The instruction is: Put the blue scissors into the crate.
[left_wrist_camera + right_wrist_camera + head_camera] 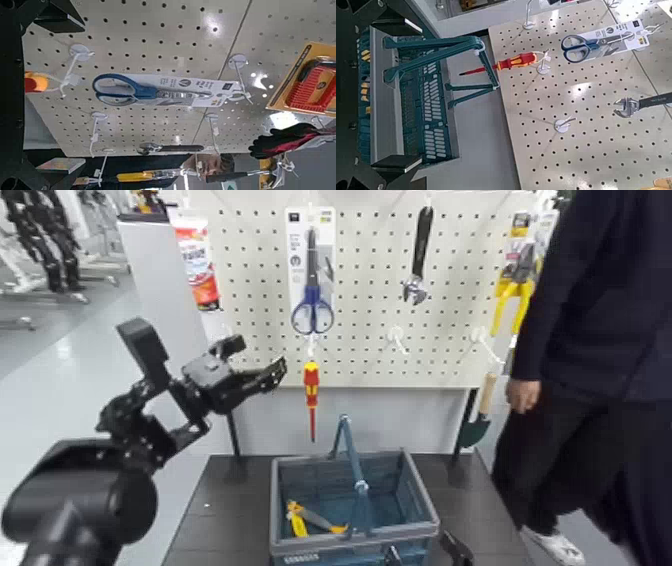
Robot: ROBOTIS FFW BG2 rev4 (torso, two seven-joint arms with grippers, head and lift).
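head view: left gripper [260, 360], spread wide, empty, below and left of blue scissors [312, 310] hanging carded on pegboard [260, 290]; right gripper [424, 552], spread, empty, by the crate [276, 510].

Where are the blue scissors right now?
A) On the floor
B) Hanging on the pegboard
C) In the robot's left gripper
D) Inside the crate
B: the blue scissors hang on their white card against the pegboard, above the red-and-yellow screwdriver.
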